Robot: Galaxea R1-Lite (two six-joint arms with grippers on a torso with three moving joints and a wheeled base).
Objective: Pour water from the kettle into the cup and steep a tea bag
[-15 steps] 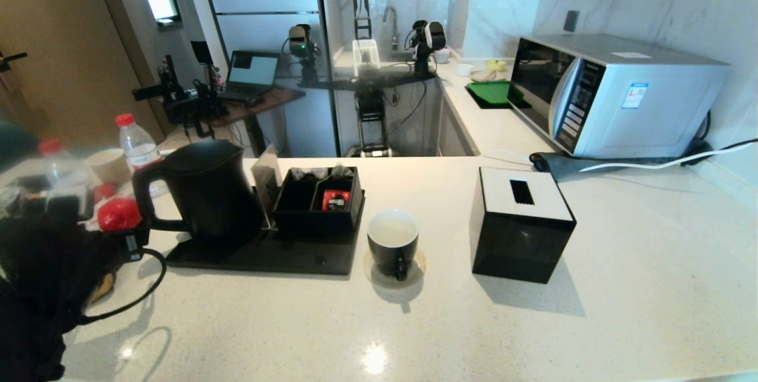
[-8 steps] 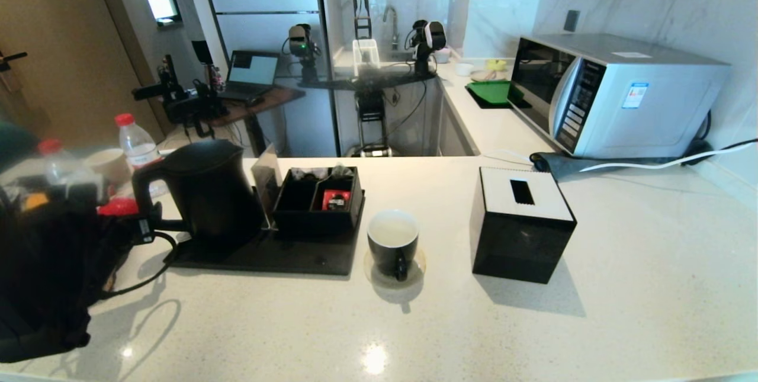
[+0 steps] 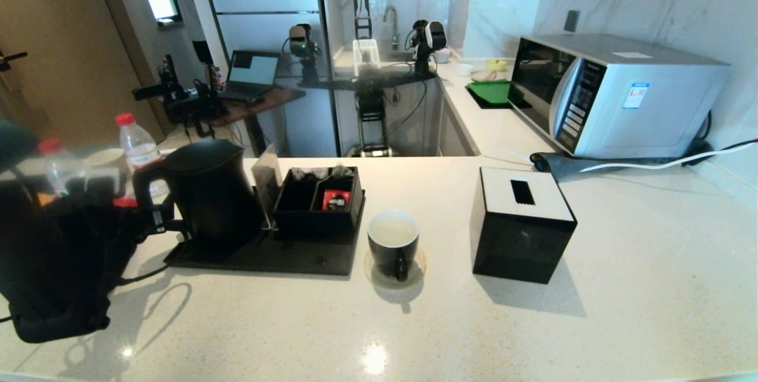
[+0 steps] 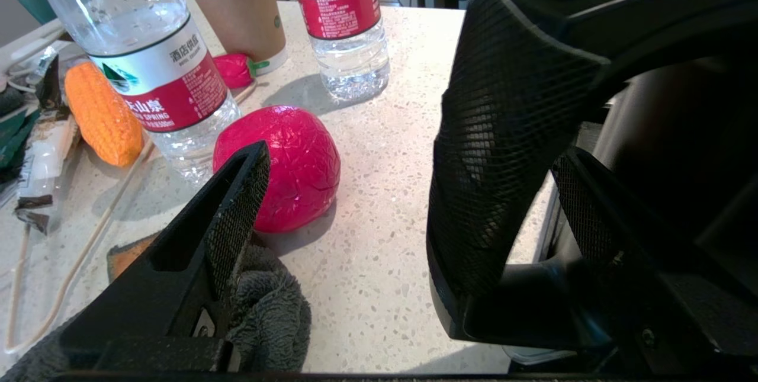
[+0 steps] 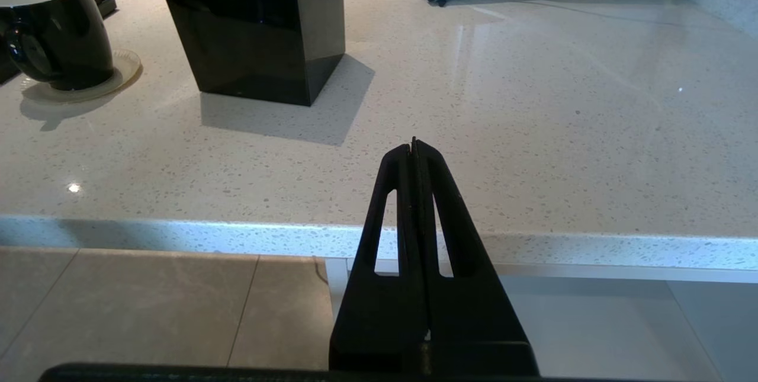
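Left wrist view: the left gripper (image 4: 355,192) is seen with its jaws spread wide, nothing held between them; one finger is set close against the kettle's black loop handle, the other is placed in front of a red foil ball (image 4: 284,166) and above a grey cloth (image 4: 269,317). Two clear bottles with red labels (image 4: 148,68), a paper cup (image 4: 240,9) and an orange corn-like object (image 4: 100,112) are spread on the table (image 4: 379,287) beyond the ball.

In the head view, the left gripper (image 3: 155,219) is found at 9 o'clock of the kettle (image 3: 204,192), right at its handle. The kettle is stood on a black tray (image 3: 266,254), with a black compartment box (image 3: 320,198) at its 3 o'clock, in which a small red packet is kept. The cup (image 3: 392,243) is set on a saucer at 3 o'clock of the tray, with no water seen inside. A black tissue box (image 3: 521,225) is placed at 3 o'clock of the cup.

In the right wrist view, the right gripper (image 5: 414,148) is held off the table's near edge, its jaws pressed together and empty.
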